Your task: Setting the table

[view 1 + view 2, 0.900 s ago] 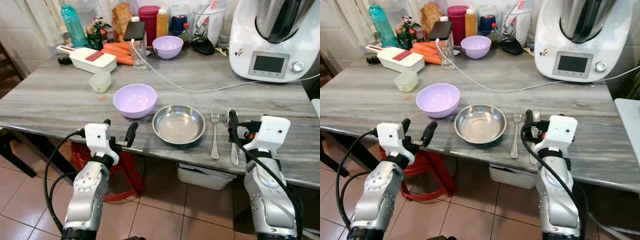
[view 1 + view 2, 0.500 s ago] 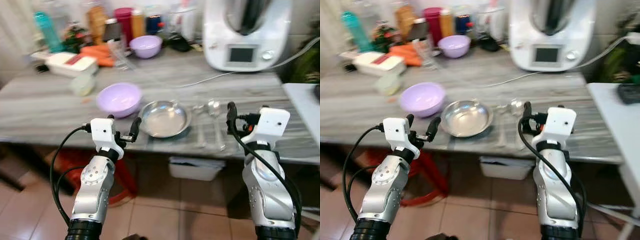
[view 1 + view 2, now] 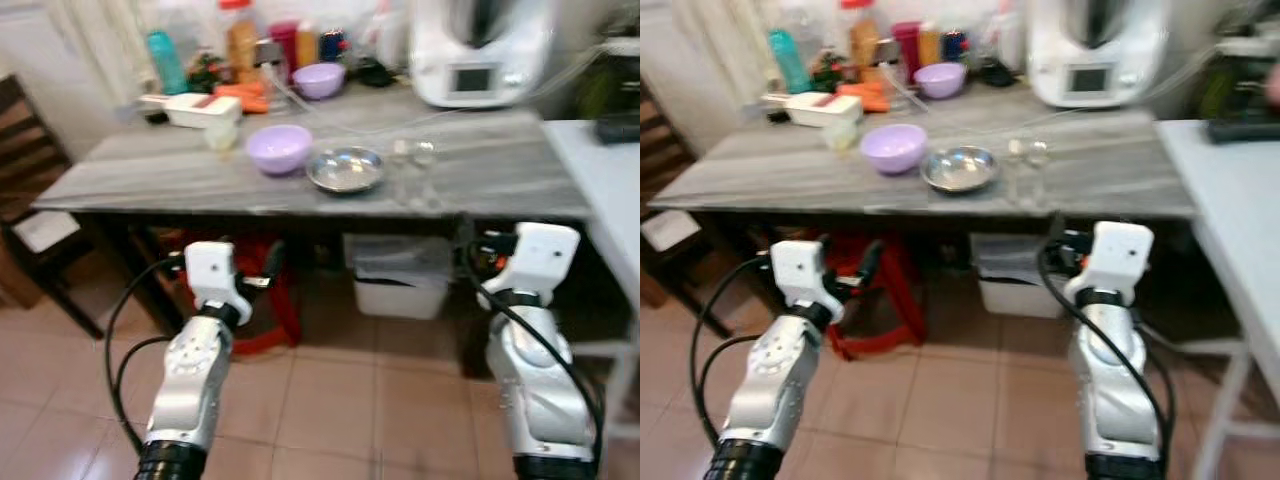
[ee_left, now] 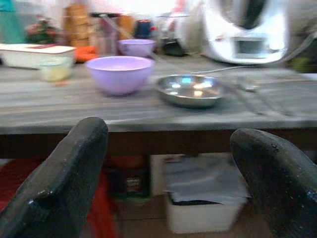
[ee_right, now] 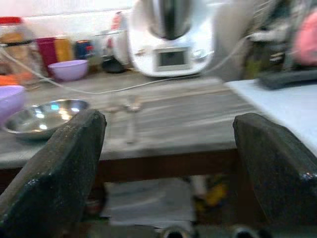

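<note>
On the grey table [image 3: 150, 180] a steel bowl [image 3: 345, 170] lies beside a purple bowl [image 3: 279, 148]. A fork [image 3: 401, 170] and a spoon [image 3: 424, 165] lie blurred just right of the steel bowl. Both arms are held out well short of the table, over the tiled floor. My left gripper [image 3: 250, 272] is open and empty; in its wrist view the fingers [image 4: 64, 173] frame the two bowls from afar. My right gripper [image 5: 168, 124] is open and empty too, facing the steel bowl [image 5: 42, 116] and the cutlery [image 5: 130, 111].
A white kitchen machine [image 3: 480, 50], a second purple bowl [image 3: 320, 78], bottles and carrots crowd the table's back. Under the table are a white bin [image 3: 400, 275] and a red stool [image 3: 262, 300]. A dark chair [image 3: 30, 200] stands left, a white table [image 3: 600, 170] right.
The whole picture has pulled back: the camera has moved away from the table, which now looks small and far. Both grippers stay open and empty.
</note>
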{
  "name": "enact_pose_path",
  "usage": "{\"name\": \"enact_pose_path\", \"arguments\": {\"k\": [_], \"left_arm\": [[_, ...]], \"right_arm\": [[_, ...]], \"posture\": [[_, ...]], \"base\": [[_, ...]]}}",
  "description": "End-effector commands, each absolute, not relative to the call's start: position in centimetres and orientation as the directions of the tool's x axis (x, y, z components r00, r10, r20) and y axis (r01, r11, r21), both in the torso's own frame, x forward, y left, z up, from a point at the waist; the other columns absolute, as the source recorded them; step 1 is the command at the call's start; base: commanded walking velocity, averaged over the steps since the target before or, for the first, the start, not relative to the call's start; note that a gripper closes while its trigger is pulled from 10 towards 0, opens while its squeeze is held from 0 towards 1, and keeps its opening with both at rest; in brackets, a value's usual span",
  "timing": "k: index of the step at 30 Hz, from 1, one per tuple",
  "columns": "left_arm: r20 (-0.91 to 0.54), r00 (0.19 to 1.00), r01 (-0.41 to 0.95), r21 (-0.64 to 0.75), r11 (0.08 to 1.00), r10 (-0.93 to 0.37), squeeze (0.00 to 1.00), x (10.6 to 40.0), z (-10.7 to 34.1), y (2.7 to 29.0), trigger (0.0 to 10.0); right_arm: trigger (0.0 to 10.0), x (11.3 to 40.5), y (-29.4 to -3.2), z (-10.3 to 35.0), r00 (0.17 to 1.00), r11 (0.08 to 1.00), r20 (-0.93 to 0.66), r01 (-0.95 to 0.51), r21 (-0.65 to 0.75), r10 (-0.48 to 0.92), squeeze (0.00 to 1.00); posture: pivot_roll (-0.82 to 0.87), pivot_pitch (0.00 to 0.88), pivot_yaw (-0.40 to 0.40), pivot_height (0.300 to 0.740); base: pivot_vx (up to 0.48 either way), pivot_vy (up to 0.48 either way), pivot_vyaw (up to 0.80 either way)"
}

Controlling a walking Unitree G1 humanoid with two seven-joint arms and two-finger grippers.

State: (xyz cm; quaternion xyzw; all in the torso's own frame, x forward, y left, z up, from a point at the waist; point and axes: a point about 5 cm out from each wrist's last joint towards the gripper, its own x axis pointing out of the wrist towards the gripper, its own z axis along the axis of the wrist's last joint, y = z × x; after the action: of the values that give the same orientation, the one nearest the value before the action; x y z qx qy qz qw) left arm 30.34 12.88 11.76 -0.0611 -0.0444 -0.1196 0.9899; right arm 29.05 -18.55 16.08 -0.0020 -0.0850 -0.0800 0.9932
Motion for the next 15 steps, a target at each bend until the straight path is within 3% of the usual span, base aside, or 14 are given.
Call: {"name": "enact_pose_path", "arguments": {"k": [1,7,15], "left_arm": [[0.097,0.974,0.216,-0.094,0.972,-0.206,0.0,30.25,11.59,13.83,10.0],[0.106,0.964,0.252,-0.06,0.966,-0.245,0.0,30.12,11.52,13.89,10.0],[0.112,0.961,0.262,-0.066,0.963,-0.254,0.0,30.17,11.53,13.77,10.0]], "right_arm": [[10.0,29.24,-17.58,16.28,0.975,0.991,0.174,0.134,0.018,-0.135,0.0],[10.0,29.27,-17.56,16.34,0.976,0.991,0.175,0.13,0.013,-0.13,0.0],[10.0,29.52,-17.22,16.5,0.977,0.993,0.178,0.117,0.014,-0.117,0.0]], "posture": [[-0.1,0.037,0.096,0.74],[-0.1,0.044,0.093,0.74],[-0.1,0.038,0.088,0.74]], "base": [[0.0,0.0,0.0],[0.0,0.0,0.0],[0.0,-0.396,0.0]]}}
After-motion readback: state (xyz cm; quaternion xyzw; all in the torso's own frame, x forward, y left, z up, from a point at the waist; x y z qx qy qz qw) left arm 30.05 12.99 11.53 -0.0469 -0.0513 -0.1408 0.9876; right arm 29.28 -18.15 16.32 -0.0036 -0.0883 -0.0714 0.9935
